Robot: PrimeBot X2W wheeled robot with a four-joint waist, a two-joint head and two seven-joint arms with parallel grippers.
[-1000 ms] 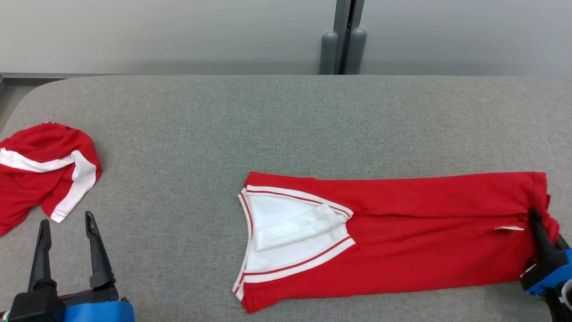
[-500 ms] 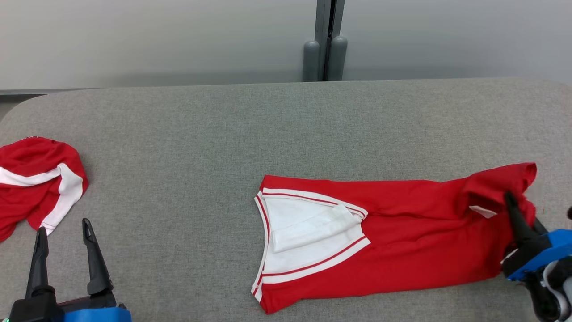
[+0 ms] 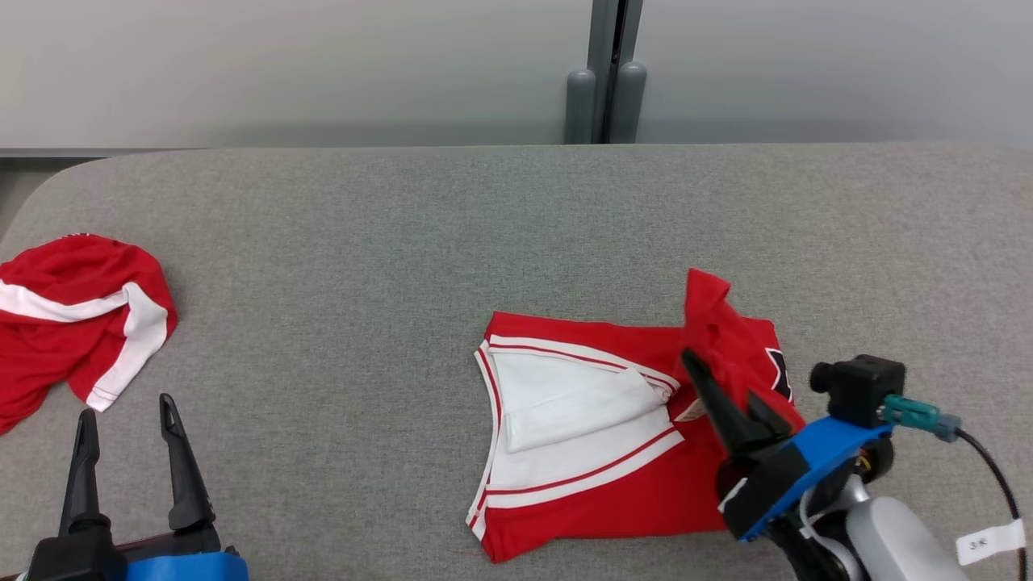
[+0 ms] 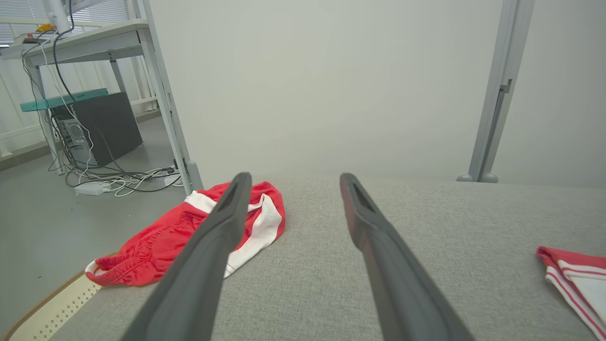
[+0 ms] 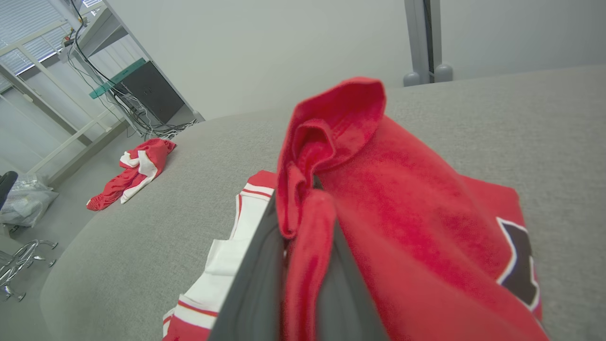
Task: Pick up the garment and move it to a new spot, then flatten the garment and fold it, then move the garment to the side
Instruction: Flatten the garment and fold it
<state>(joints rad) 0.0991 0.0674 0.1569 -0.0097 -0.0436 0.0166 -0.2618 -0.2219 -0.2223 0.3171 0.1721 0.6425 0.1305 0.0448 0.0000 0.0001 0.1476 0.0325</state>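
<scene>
The garment (image 3: 613, 516) is a red jersey with a white, red-striped V-neck, lying right of centre on the grey table (image 3: 387, 242). My right gripper (image 3: 718, 375) is shut on a bunched red end of it. That end is held up over the jersey's middle, so the right part lies doubled over, with a dark, white-edged mark facing up. In the right wrist view, red cloth (image 5: 388, 189) stands pinched between my two fingers and hides their tips. My left gripper (image 3: 125, 407) stands open near the front left edge with nothing between its fingers (image 4: 222, 227). The jersey's collar corner (image 4: 573, 279) lies well to its right.
A second red and white garment (image 3: 73, 307) lies crumpled at the table's left edge, just beyond my left gripper. A grey post (image 3: 605, 105) rises behind the table's far edge. Bare grey table surface spans the middle and back.
My right gripper has swung left, carrying the garment's right end up and over its middle, so the long spread is now about half as wide. The left gripper stays put; the camera shifted slightly.
</scene>
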